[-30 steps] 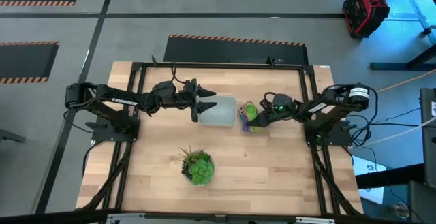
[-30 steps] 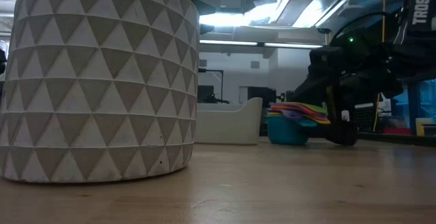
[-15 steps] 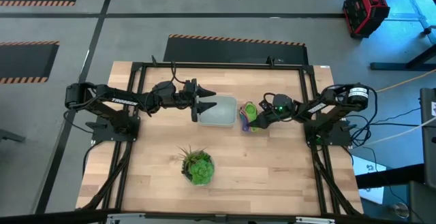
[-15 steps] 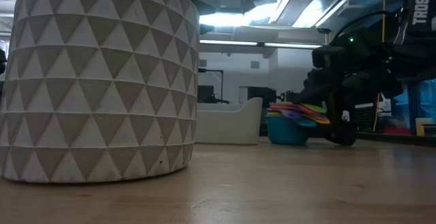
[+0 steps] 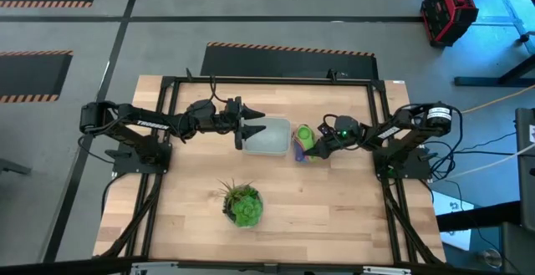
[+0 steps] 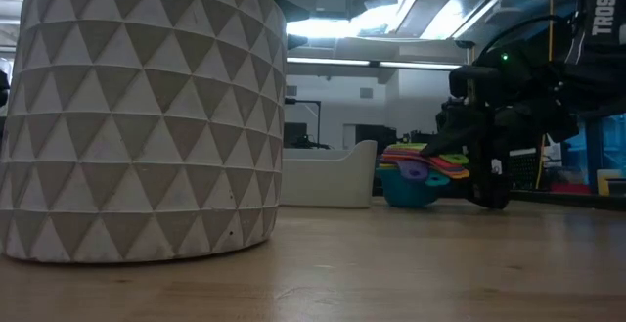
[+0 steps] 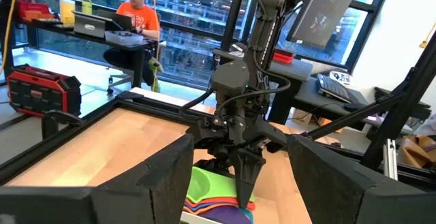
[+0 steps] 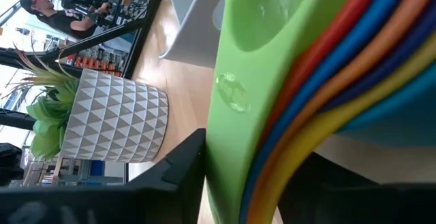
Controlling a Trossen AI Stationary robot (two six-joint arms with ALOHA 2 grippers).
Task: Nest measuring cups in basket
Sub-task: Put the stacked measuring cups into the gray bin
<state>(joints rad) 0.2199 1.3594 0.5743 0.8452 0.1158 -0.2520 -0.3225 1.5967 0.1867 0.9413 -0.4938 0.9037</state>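
Observation:
The measuring cups [image 5: 303, 134] sit nested in one stack, a green one on top and a blue bowl [image 6: 411, 193] at the bottom resting on the table. They stand just right of the pale basket [image 5: 269, 139], which rests on the table near its middle. My right gripper [image 5: 314, 145] comes in from the right and is shut on the fanned handles [image 6: 435, 163]. My left gripper [image 5: 242, 131] hangs open and level over the basket's left edge, touching nothing. In the left wrist view, the stack [image 7: 211, 190] shows between its fingers. My right gripper pinches the stack of coloured handles [image 8: 272, 135] between its two fingers, the green handle [image 8: 235, 94] against one finger [image 8: 178, 173]. The fingers come from the table's right side, slanting down. The bottom cup's bowl stays on the table.
A leafy plant [image 5: 242, 204] in a white triangle-patterned pot [image 6: 147, 116] stands near the table's front edge. Black frame rails [image 5: 171, 81] run along the table's sides. A person [image 7: 136, 13] sits at a desk beyond the table.
My right gripper has shut its fingers on the cups' handles without moving from its place. The fan of handles has been pressed together and tipped a little, and a purple handle now hangs lower toward the basket.

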